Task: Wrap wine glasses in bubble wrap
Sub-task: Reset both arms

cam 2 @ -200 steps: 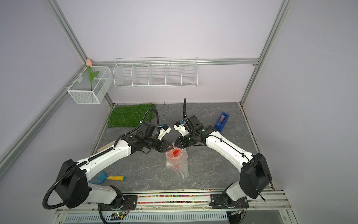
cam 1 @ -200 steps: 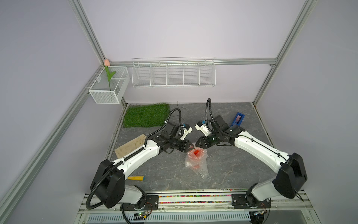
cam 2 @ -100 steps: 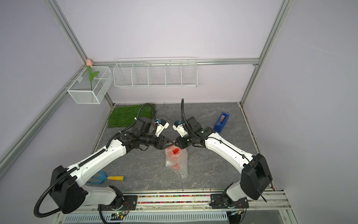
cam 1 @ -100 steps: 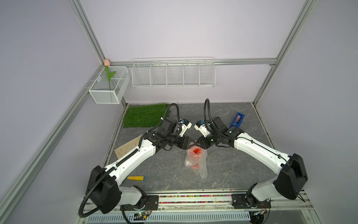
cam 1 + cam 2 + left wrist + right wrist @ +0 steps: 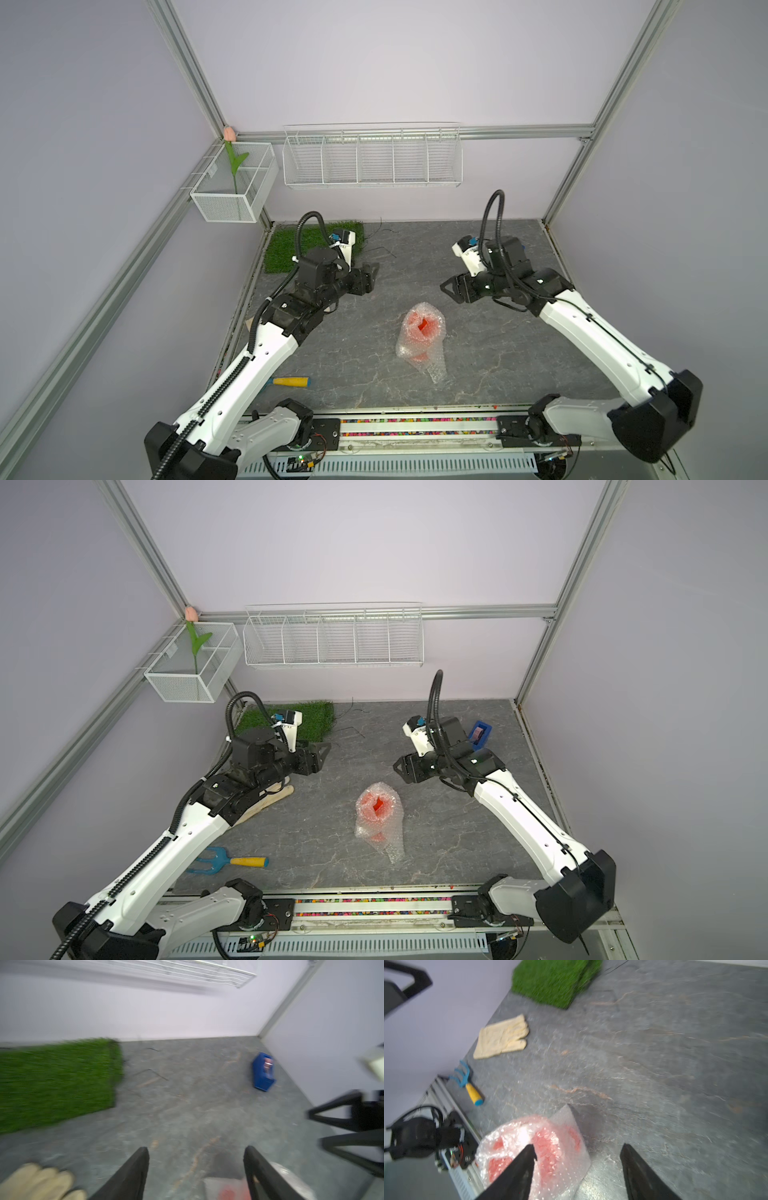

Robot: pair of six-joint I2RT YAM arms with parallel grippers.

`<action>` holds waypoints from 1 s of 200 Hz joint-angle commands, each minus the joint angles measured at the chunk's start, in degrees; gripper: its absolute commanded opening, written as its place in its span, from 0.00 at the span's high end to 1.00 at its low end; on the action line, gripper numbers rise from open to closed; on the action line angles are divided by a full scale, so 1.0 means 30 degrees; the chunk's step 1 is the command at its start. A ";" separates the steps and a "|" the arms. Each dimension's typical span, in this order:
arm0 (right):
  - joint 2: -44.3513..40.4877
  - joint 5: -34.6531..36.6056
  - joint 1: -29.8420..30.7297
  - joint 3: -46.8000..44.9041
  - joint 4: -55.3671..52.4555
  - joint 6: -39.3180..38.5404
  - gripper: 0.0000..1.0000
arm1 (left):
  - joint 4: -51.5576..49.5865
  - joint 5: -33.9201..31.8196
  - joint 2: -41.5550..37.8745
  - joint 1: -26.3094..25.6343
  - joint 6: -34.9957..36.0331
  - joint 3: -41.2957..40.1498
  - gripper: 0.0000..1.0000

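Goblet point(image 5: 423, 323) is standing on the table point(image 5: 365, 376), bundled in bubble wrap point(image 5: 424, 353). Only a red patch is showing through the open top of the film. The stem and foot are too fogged by the bubbles to make out. A loose tail of wrap is trailing off on the table.

The bundle is sitting between the two grippers and apart from both. Left gripper point(image 5: 371, 273) is hanging with its jaws spread and nothing between them. Right gripper point(image 5: 445, 286) is doing the same, tips pointing across at the left one.

In the right wrist view the wrap point(image 5: 550, 1142) is lying just ahead of the jaws, with one finger point(image 5: 517, 1174) covering part of it. The left wrist view is blurring badly: a red smear and some clear film are getting cut off at the frame edge beside one finger point(image 5: 261, 1176).

Grass mat point(image 5: 286, 251) is lying behind the left jaws, partly covered by that wrist. Glove point(image 5: 502, 1036) is mostly hiding under the left arm in both top views. Rake point(image 5: 226, 861) is losing its blue head behind that arm in a top view. Blue box point(image 5: 480, 734) is sitting behind the right jaws, its contents unclear.
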 commanded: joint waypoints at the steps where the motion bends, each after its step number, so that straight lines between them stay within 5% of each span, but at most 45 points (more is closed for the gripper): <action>1: -0.1408 0.2121 -0.1785 -0.2059 0.2534 0.0173 0.20 | 0.1928 -0.4743 -0.0995 0.1486 -0.0301 -0.2017 0.19; 45: -0.2631 0.6189 -0.5822 -0.6810 0.7395 0.0820 0.00 | 0.8230 -0.5659 -0.1826 0.6220 -0.0128 -0.8018 0.06; 102: -0.0524 0.8052 -0.9512 -1.2009 1.5570 0.0562 0.11 | 1.7228 -0.8641 0.1174 0.7200 0.3350 -1.2984 0.00; 152: 0.2952 0.8391 -0.9777 -1.4528 2.3562 -0.1002 0.11 | 2.1976 -0.6318 0.4523 0.8379 0.3388 -1.3491 0.00; 200: 0.4364 0.6369 -0.9552 -1.4632 2.5374 -0.2514 0.11 | 2.6034 -0.4180 0.9183 0.8868 0.3457 -1.3115 0.00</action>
